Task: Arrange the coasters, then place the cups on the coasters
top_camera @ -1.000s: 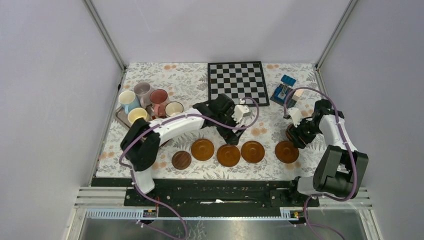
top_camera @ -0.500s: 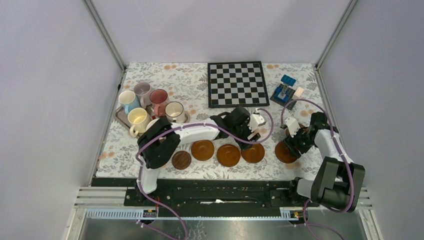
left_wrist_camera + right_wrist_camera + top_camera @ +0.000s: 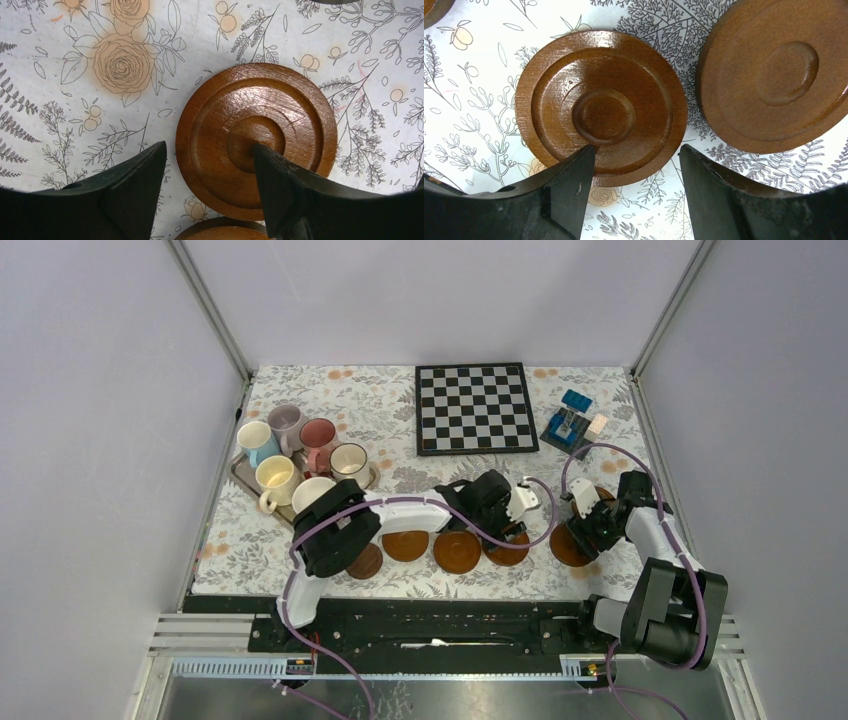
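Six brown coasters lie near the front edge; the darkest (image 3: 363, 562) is leftmost, with two more (image 3: 405, 545) (image 3: 457, 551) beside it. My left gripper (image 3: 507, 528) (image 3: 209, 147) is open low over the fourth coaster (image 3: 255, 135), one finger off its rim and the other over its centre. My right gripper (image 3: 580, 533) (image 3: 636, 150) is open at the near rim of a coaster (image 3: 601, 107), with another coaster (image 3: 774, 75) beside it. The cups, among them light blue (image 3: 257, 440), pink (image 3: 318, 435) and yellow (image 3: 275, 477), stand at the left.
The cups crowd a grey tray (image 3: 240, 472) at the left edge. A chessboard (image 3: 475, 407) lies at the back centre, with a blue block toy (image 3: 568, 420) to its right. The left arm stretches across the row of coasters.
My left gripper has swung right and nearer, down over the fourth coaster, its jaws narrowing. My right gripper has moved nearer and widened, and a coaster now lies uncovered behind it.
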